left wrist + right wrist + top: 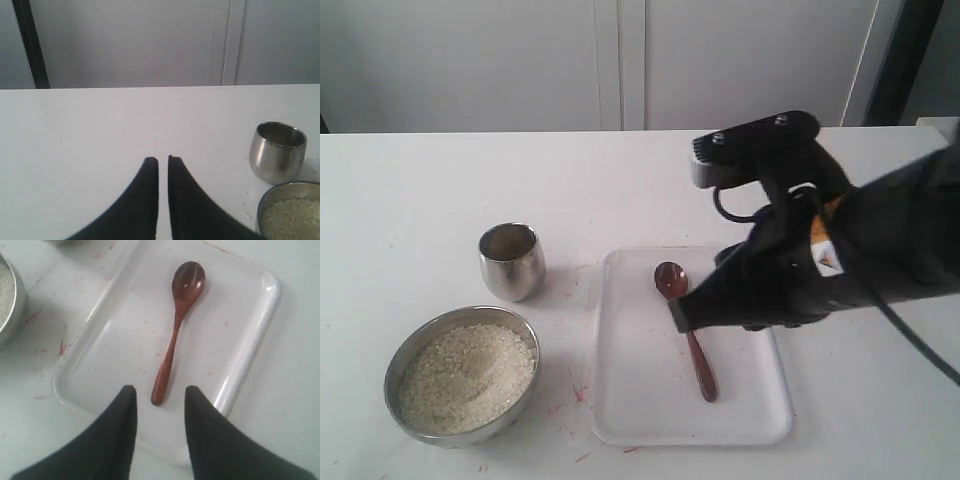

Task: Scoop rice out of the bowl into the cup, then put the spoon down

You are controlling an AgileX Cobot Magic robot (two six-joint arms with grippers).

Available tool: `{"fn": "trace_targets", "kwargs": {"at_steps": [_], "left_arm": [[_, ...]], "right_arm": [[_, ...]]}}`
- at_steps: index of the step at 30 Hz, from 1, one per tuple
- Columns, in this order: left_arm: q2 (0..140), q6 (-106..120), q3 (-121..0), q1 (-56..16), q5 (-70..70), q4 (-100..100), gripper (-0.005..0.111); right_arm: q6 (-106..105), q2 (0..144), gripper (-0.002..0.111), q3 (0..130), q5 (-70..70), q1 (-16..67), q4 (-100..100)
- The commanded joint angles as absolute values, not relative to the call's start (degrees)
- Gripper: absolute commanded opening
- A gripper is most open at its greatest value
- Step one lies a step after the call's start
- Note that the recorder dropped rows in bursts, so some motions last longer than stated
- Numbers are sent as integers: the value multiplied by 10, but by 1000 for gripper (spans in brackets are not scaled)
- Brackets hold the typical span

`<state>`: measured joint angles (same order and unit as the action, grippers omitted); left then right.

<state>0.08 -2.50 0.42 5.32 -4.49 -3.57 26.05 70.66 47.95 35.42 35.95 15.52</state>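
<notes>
The dark red-brown spoon lies flat in a white tray, head toward the far side. My right gripper hovers over the spoon's handle, open, with nothing between its fingers. In the right wrist view the handle's end lies just ahead of the gap. The steel bowl with rice sits front left, and the steel cup stands behind it. My left gripper is partly open and empty above bare table; the exterior view does not show it.
The bowl's rim shows at the edge of the right wrist view, beside the tray. Red marks speckle the white table between bowl and tray. A wall of white cabinet doors stands behind the table.
</notes>
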Motion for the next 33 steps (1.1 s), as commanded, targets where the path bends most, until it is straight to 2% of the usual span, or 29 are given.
{"fn": "trace_targets", "kwargs": {"at_steps": [1,15,22,29,33], "left_arm": [[0,-28,0,49,-47,-38,14],[0,-28,0,49,-47,-38,14],[0,-28,0,49,-47,-38,14],[0,-28,0,49,-47,-38,14],[0,-28,0,49,-47,-38,14]], "right_arm": [[227,592,32,428,368,360,152],[227,237,32,345,374,360,136],[205,167,32,345,373,360,137],[198,159,32,345,373,360,147],[119,159,32,345,368,360,171]]}}
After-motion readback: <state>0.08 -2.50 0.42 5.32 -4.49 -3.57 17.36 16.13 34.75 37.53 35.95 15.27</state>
